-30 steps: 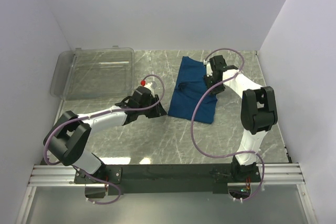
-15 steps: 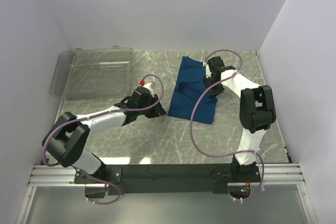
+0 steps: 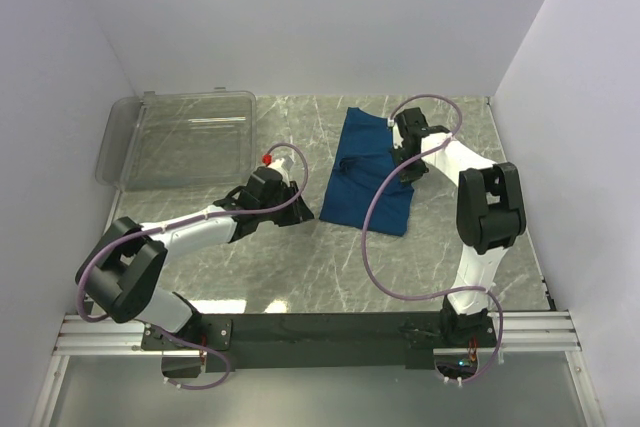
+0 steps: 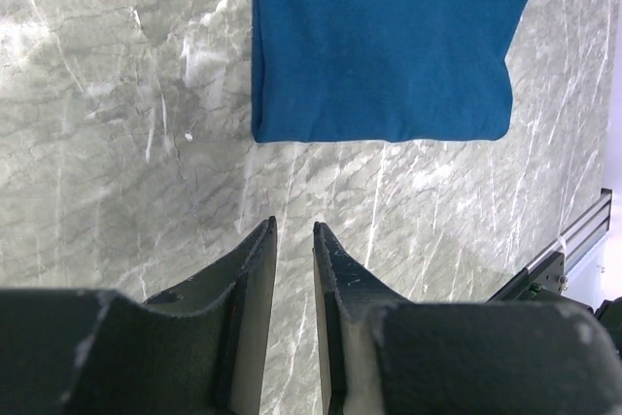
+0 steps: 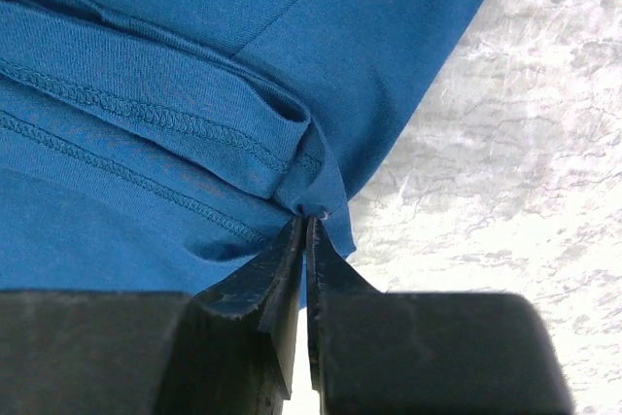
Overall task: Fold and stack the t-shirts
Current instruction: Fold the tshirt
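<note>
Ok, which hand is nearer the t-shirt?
Right. The right hand pinches a fold at the t-shirt's right edge; the left hand is over the table off its near-left corner, not touching.

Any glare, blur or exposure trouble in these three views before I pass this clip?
Top external: sharp but blown out in two patches at the table's front edge, with pale glare streaks on the clear bin. Left wrist: t-shirt crisp, table sheen bright at left. Right wrist: stitching sharp, table at right washed out, right pincer underexposed.
</note>
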